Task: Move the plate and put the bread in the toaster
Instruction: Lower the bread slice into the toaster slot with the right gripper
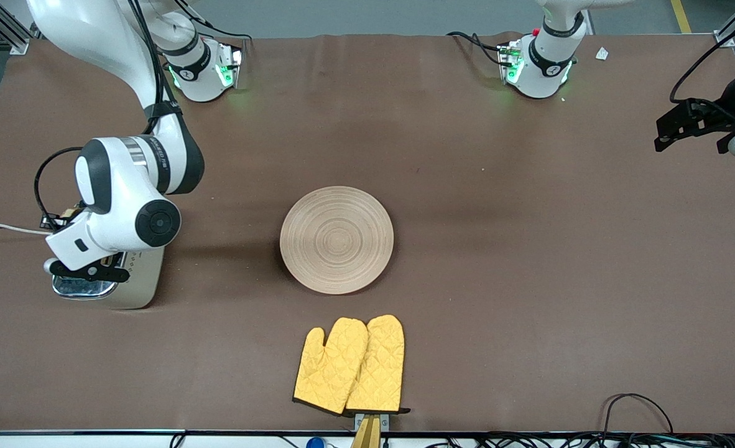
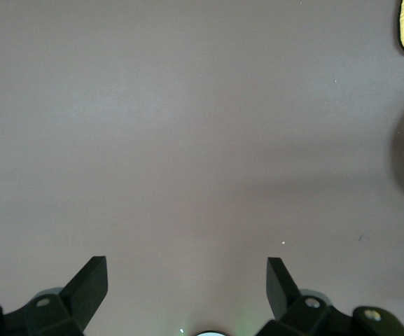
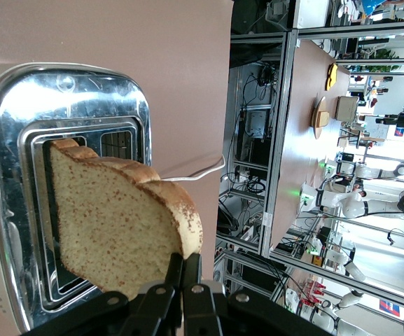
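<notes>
Right gripper (image 3: 183, 280), fingers pinched shut on the crust of the square brown speckled bread slice (image 3: 114, 227), hangs over the beige chrome-topped toaster (image 1: 132, 283) near the tabletop's right-arm edge; the slice's free end sits partly down in a slot. The round grooved light wooden plate (image 1: 336, 239) lies bare at mid-tabletop, a pair of yellow quilted oven mitts (image 1: 350, 366) by the camera-side edge. Left gripper (image 2: 186, 290) waits over bare brown tabletop (image 1: 529, 280) at the left-arm edge, fingers spread wide, holding nothing.

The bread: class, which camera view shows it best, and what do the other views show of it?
The right wrist view: the bread is left of centre, pinched by the right gripper over the toaster slots. In the front view the right arm hides it. The left wrist view shows none.
</notes>
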You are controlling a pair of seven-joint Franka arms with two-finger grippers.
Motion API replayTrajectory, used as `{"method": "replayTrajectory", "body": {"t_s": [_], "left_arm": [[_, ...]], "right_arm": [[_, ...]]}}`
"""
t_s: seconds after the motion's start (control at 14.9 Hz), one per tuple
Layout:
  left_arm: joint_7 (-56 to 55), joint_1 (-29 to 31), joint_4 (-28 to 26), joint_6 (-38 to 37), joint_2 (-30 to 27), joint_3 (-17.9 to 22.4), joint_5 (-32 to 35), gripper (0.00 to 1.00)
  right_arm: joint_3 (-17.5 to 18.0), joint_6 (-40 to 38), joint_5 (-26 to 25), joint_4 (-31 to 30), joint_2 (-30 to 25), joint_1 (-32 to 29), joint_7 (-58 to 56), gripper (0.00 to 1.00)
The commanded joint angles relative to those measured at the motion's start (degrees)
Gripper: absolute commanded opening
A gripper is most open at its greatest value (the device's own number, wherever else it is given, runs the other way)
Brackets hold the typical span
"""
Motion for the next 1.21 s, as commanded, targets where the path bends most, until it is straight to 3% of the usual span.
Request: {"method": "replayTrajectory", "body": {"t_s": [0.0, 0.07, 0.2, 0.27, 0.4, 0.6, 0.87, 1.0, 1.14], "left_arm": [[-0.3, 1.1, -0.1, 0.6, -0.2, 0.0, -1.8, 1.0], [-0.3, 1.1, -0.1, 0.7, -0.2, 0.0, -1.8, 1.0], [-0.1, 1.2, -0.1, 0.7, -0.2, 0.0, -1.9, 1.0], [0.0, 1.2, -0.1, 0.6, -0.1, 0.0, -2.3, 1.0], [0.0, 1.2, -0.1, 0.7, -0.1, 0.0, -2.4, 1.0], [0.0, 1.2, 0.0, 0.7, 0.0, 0.0, -2.3, 1.0], [0.8, 1.2, 0.1, 0.7, 0.2, 0.0, -2.3, 1.0], [0.8, 1.2, 0.2, 0.6, 0.3, 0.0, -2.2, 1.0], [0.8, 1.2, 0.2, 0.6, 0.3, 0.0, -2.2, 1.0]], "right_arm": [[0.7, 1.3, -0.7, -0.6, 0.7, -1.3, 1.0, 0.06], [0.7, 1.4, -0.7, -0.4, 1.5, -1.5, 1.0, 0.15], [0.8, 1.5, -0.7, 0.6, 2.6, -2.1, 1.0, 0.86], [0.8, 1.7, 0.0, 1.4, 2.5, -2.5, 0.9, 1.0], [0.9, 1.1, 4.2, 6.3, 2.4, -1.9, 0.4, 1.0], [0.9, 0.8, 19.2, 15.1, 0.9, -2.1, -0.5, 1.0], [0.5, 0.9, 34.2, 16.7, -3.8, -4.0, -1.4, 1.0], [0.6, 0.8, 37.7, 18.1, -5.7, -5.8, -2.2, 1.0], [0.5, 0.8, 46.6, 18.2, -7.2, -11.4, -4.9, 1.0]]}}
